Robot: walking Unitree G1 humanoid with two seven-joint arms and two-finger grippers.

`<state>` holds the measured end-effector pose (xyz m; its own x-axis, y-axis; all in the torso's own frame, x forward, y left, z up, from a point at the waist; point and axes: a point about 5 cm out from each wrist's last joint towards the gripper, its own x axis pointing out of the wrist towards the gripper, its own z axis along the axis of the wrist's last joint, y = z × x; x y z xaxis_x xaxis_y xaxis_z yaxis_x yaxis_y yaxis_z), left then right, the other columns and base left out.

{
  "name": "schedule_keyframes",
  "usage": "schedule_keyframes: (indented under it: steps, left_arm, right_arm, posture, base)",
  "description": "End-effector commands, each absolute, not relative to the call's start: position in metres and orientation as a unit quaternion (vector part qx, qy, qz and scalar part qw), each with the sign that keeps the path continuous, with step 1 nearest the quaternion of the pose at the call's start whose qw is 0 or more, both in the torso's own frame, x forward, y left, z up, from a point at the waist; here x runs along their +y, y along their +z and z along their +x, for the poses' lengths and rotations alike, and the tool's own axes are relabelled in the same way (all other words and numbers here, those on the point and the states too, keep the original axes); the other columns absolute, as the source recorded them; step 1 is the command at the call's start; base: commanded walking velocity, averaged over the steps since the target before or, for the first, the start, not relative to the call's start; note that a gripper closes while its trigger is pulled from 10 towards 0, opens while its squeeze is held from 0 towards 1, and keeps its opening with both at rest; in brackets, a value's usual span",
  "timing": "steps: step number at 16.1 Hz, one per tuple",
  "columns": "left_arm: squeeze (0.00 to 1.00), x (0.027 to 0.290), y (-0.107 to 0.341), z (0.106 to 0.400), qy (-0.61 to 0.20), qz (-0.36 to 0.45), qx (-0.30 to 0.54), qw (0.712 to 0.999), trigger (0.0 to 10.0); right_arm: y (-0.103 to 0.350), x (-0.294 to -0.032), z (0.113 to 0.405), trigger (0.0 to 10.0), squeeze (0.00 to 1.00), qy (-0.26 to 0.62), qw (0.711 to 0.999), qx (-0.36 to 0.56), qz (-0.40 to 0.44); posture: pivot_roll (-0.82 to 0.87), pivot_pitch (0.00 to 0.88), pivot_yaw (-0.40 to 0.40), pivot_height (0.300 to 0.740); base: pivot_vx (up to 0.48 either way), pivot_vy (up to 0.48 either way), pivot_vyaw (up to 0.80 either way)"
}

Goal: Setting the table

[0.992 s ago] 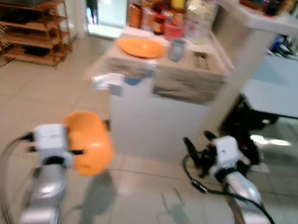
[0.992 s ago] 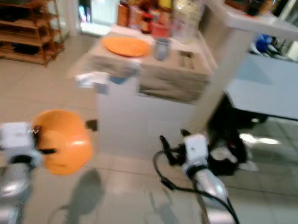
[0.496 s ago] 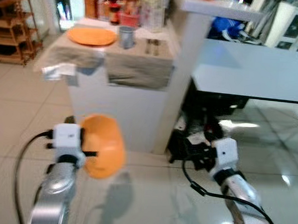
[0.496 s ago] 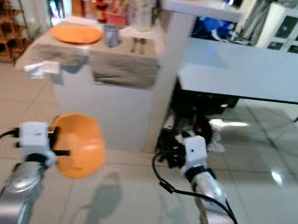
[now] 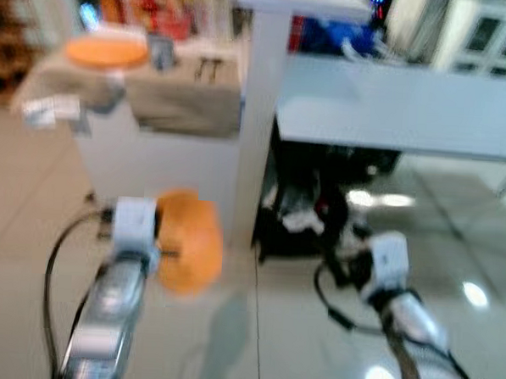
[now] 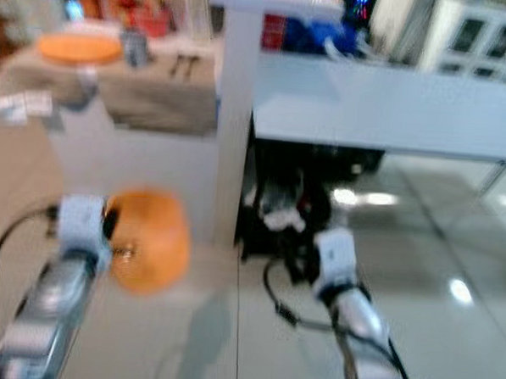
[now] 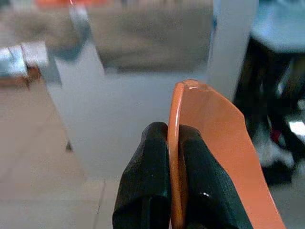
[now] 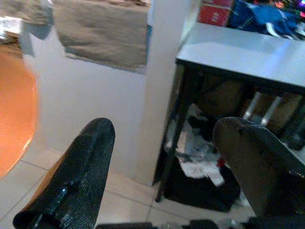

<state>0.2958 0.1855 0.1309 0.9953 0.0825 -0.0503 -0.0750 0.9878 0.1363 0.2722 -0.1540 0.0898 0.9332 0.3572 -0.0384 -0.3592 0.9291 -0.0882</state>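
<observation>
1. A white square pillar point(image 5: 259, 113) is taken as the landmark; it rises from the tiled floor point(image 5: 14, 219) to a white top shelf, and the head views are blurred.
2. An orange plastic bowl point(image 5: 191, 240) is held low in front of the pillar, slightly to its left, above the floor and on edge.
3. The left gripper point(image 7: 174, 191) is clenched on the bowl's rim: in the left wrist view one black finger is seen on each side of the thin orange wall.
4. The right gripper point(image 8: 171, 162) is held low to the right of the pillar with nothing in it; its two black fingers are spread wide apart.
5. A counter draped with a beige cloth point(image 5: 177, 101) is seen to the left of the pillar and touching it.
6. On that cloth an orange flat plate point(image 5: 106, 51) is seen, well left of the pillar, with a grey cup point(image 5: 163, 51) between plate and pillar and dark cutlery point(image 5: 207, 66) nearer the pillar.
7. Jars and bottles point(image 5: 143, 10) are ranged behind the plate; their labels cannot be read through the blur.
8. A pale blue-grey table point(image 5: 393, 103) extends to the right of the pillar, with dark clutter and white cloth point(image 8: 200, 162) beneath it.
9. No writing or brand can be made out anywhere.
</observation>
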Motion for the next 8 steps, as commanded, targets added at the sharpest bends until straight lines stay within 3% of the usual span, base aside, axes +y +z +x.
schedule_keyframes:
  steps: [1, 2, 5, 8]
  left_arm:
    - [0.00, 0.184, 0.161, 0.311, 0.051, 0.067, -0.020, 0.996, 0.0]
    - [0.00, 0.179, 0.174, 0.313, 0.038, 0.060, -0.038, 0.997, 0.0]
    - [0.00, 0.166, 0.179, 0.306, 0.024, 0.058, -0.044, 0.997, 0.0]
    - [0.00, 0.171, 0.170, 0.306, 0.035, 0.047, -0.028, 0.998, 0.0]
  right_arm:
    - [0.092, -0.141, 0.274, 10.0, 0.00, 0.198, 0.979, 0.005, -0.042]
    - [0.096, -0.136, 0.275, 10.0, 0.00, 0.198, 0.979, -0.001, -0.040]
    - [0.103, -0.131, 0.275, 10.0, 0.00, 0.195, 0.980, -0.005, -0.039]
    - [0.104, -0.129, 0.276, 10.0, 0.00, 0.196, 0.980, -0.005, -0.038]
  posture:
    - [0.06, 0.000, -0.033, 0.736]
    - [0.05, 0.000, -0.024, 0.736]
    - [0.05, 0.000, -0.025, 0.736]
    - [0.05, 0.000, -0.024, 0.736]
  base:
    - [0.000, 0.000, 0.00]
    - [0.000, 0.000, 0.00]
    - [0.480, 0.000, 0.00]
    - [0.480, 0.000, 0.00]
